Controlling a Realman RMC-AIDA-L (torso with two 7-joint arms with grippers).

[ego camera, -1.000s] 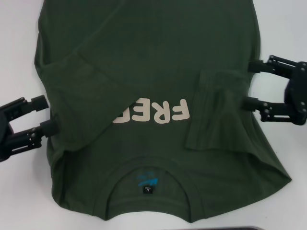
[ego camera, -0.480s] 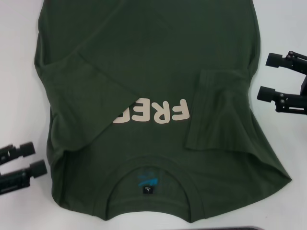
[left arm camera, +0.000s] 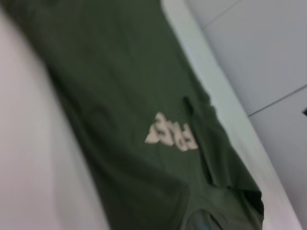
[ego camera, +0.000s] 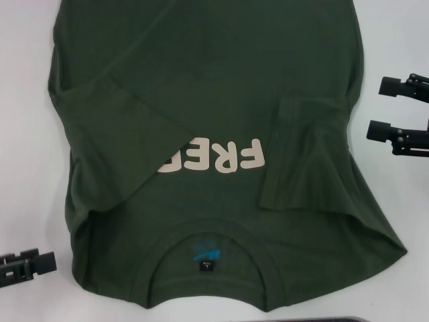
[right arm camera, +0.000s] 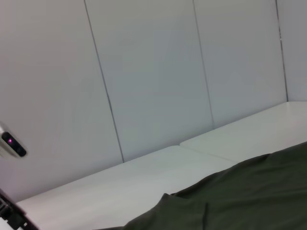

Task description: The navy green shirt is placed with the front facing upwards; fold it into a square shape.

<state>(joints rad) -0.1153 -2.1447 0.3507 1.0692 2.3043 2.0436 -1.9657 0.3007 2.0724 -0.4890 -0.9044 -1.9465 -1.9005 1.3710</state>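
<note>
Head view: the shirt [ego camera: 208,154] is spread flat on the white table [ego camera: 27,134], collar [ego camera: 211,268] nearest the robot and the hem running out of sight at the far edge. Both sleeves are folded inward over the body. The left sleeve [ego camera: 114,141] lies diagonally across the chest and covers the end of the cream lettering [ego camera: 211,157], so that only "FRE" is read, upside down from this side. The right sleeve [ego camera: 298,154] is laid as a narrower flap just beside the lettering. A small black label [ego camera: 206,265] with blue print above it is seen inside the neck.

The left gripper [ego camera: 30,263] is seen low at the near left, off the cloth and just short of the shirt's edge. Only one dark finger is made out there, so whether it is spread or closed cannot be told. The right gripper [ego camera: 385,107] is held beside the shirt's right edge, clear of the fabric, its two fingers parted with nothing between them.

From the left wrist view the shirt [left arm camera: 144,120] is seen blurred, with the lettering [left arm camera: 170,134] and the folded right sleeve beside it. In the right wrist view an edge of the shirt [right arm camera: 240,201] is shown on the table [right arm camera: 144,177] before a panelled wall [right arm camera: 144,72].
</note>
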